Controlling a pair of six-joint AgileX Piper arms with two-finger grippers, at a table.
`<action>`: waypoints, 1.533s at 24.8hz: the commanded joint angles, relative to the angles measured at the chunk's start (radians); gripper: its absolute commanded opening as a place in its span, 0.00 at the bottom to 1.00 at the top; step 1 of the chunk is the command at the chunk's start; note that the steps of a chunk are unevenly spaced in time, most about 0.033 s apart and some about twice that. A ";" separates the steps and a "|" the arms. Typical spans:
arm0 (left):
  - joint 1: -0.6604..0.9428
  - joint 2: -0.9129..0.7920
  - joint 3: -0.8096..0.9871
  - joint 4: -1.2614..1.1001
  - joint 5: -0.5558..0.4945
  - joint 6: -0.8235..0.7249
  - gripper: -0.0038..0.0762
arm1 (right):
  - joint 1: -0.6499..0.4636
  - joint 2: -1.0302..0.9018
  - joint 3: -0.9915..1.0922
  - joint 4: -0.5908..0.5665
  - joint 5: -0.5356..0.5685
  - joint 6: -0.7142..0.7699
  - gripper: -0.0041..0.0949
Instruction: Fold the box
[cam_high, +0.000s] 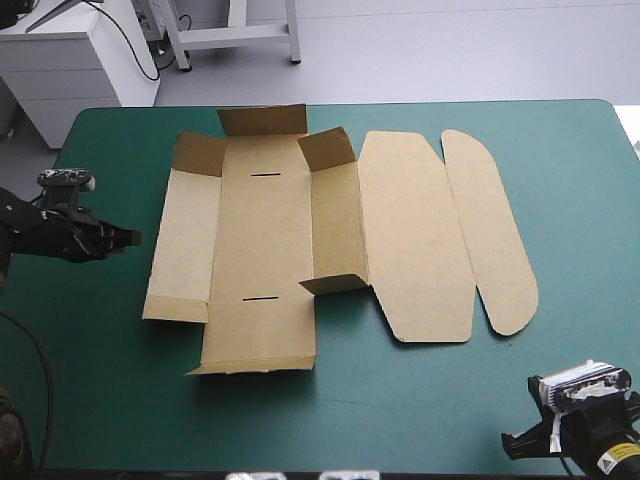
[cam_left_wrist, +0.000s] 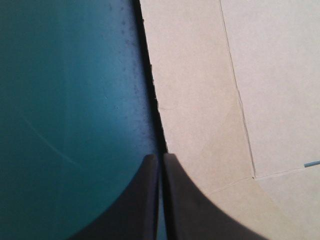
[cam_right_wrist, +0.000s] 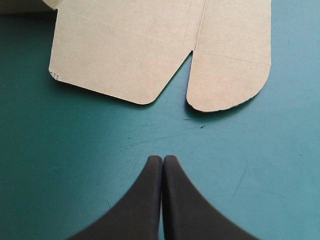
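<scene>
The brown box (cam_high: 330, 230) lies as a cut sheet in the middle of the table, with a few small flaps lifted and its rounded lid panels to the right. My left gripper (cam_high: 132, 237) is shut and empty, just off the sheet's left edge. In the left wrist view its tips (cam_left_wrist: 161, 157) point along that edge of the box (cam_left_wrist: 210, 90) without holding it. My right gripper (cam_high: 508, 446) sits near the table's front right corner, shut and empty. In the right wrist view the gripper (cam_right_wrist: 162, 159) points at the rounded ends of the box (cam_right_wrist: 150, 50), a short gap away.
The teal-green cover (cam_high: 100, 380) shows on all sides of the sheet, widest along the front and at the far right. The table's left edge is close behind my left arm, and the front edge is right by my right gripper.
</scene>
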 joint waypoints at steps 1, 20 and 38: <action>0.087 0.037 -0.031 -0.199 0.050 0.120 0.07 | 0.000 0.014 -0.021 0.007 -0.062 -0.006 0.03; 0.156 0.295 -0.031 -0.372 0.197 0.239 0.49 | 0.000 0.014 -0.021 0.007 -0.060 0.001 0.03; 0.147 0.428 -0.031 -0.510 0.299 0.212 0.72 | 0.000 0.014 -0.021 0.007 -0.060 0.001 0.03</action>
